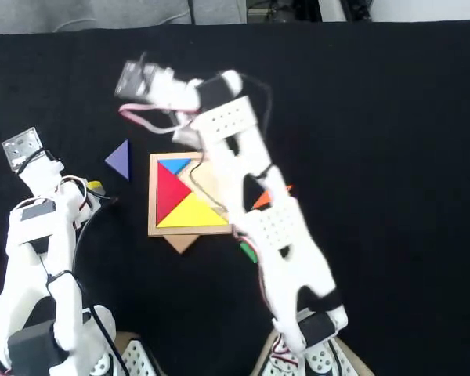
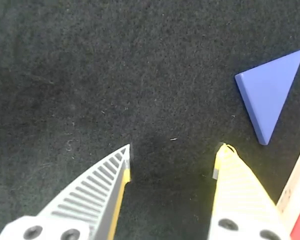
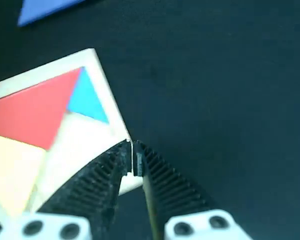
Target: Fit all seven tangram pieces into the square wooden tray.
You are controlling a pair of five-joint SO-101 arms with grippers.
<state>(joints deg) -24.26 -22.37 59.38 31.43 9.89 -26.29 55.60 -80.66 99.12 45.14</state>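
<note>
Left claw (image 2: 175,150) wide open and empty, low over the black worktop (image 1: 376,117). Purple triangle (image 2: 267,95) lies just beside it. Right claw (image 3: 133,150) pinched shut, nothing visible in it, over a corner of the wooden tray (image 1: 152,211). Tray holds red triangle (image 1: 168,196), yellow triangle (image 1: 189,213) and blue triangle (image 1: 175,165). Tan piece (image 1: 180,241) sits just outside the tray edge on the arm-base side. Orange piece (image 1: 262,200) and green piece (image 1: 247,251) are partly under the right arm.

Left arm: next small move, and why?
Probably slide the left gripper sideways over the purple triangle. Its jaws stand open and empty above bare cloth, and the triangle lies flat just beside one fingertip, outside the wooden tray. Centring the piece between the fingers should come before any closing.
</note>
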